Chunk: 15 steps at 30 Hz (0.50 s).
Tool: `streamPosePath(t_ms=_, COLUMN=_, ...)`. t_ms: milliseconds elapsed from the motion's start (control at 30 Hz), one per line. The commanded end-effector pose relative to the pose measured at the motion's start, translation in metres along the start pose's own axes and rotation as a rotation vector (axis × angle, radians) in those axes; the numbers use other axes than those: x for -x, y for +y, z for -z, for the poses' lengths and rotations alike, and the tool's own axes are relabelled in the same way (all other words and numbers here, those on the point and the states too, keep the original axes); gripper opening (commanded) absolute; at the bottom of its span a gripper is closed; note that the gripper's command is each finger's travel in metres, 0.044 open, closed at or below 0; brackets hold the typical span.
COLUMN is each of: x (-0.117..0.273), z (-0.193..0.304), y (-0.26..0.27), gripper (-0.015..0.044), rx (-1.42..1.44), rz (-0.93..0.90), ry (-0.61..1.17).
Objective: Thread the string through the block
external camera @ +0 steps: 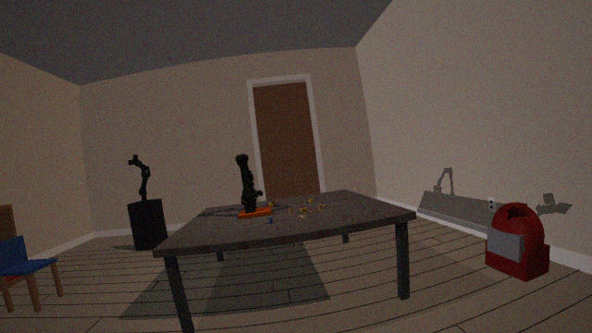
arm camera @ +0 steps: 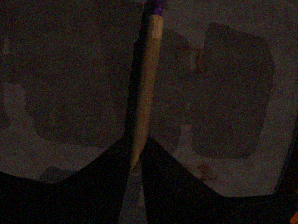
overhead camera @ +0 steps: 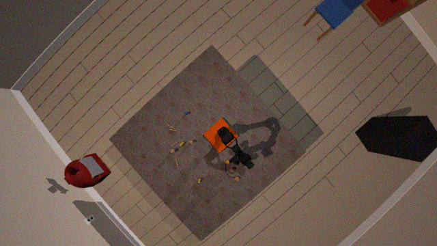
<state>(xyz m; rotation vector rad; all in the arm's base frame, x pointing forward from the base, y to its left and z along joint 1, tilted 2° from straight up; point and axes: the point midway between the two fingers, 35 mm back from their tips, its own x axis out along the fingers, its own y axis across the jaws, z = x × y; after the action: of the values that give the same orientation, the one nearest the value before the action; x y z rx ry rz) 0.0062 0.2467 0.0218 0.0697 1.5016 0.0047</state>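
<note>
My gripper is shut on the thin wooden stick, near its pointed end. The purple string leaves the stick's other end at the top of the wrist view. In the top view the string curves round to a round wooden button. A small tan piece lies inside that curve, close beside the dark arm; it may be the block, but its hole is too small to see. The stick does not show clearly in the top and exterior views. No block shows in the wrist view.
The arm stands on an orange base. A yellow piece is right beside the arm, another yellow piece farther off. Loose sticks and small objects lie toward the left, with a blue piece beyond them.
</note>
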Motion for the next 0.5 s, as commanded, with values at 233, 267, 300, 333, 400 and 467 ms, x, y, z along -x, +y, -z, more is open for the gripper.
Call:
streamPosePath(t_ms=233, x=0.000, z=0.000, y=0.000, gripper=0.0157, rx=0.000, rz=0.000, ry=0.000)
streamPosePath(t_ms=267, x=0.002, z=0.000, y=0.001, gripper=0.0184, rx=0.000, rz=0.000, ry=0.000)
streamPosePath(t_ms=300, x=0.010, z=-0.001, y=0.002, gripper=0.0210, rx=0.000, rz=-0.002, ry=0.000)
streamPosePath(t_ms=333, x=0.023, z=-0.002, y=0.004, gripper=0.0210, rx=0.000, rz=-0.004, ry=0.000)
streamPosePath(t_ms=400, x=0.056, z=-0.005, y=0.006, gripper=0.0210, rx=-0.001, rz=-0.010, ry=0.000)
streamPosePath(t_ms=467, x=0.078, z=-0.008, y=0.004, gripper=0.0210, rx=-0.001, rz=-0.013, ry=-0.001)
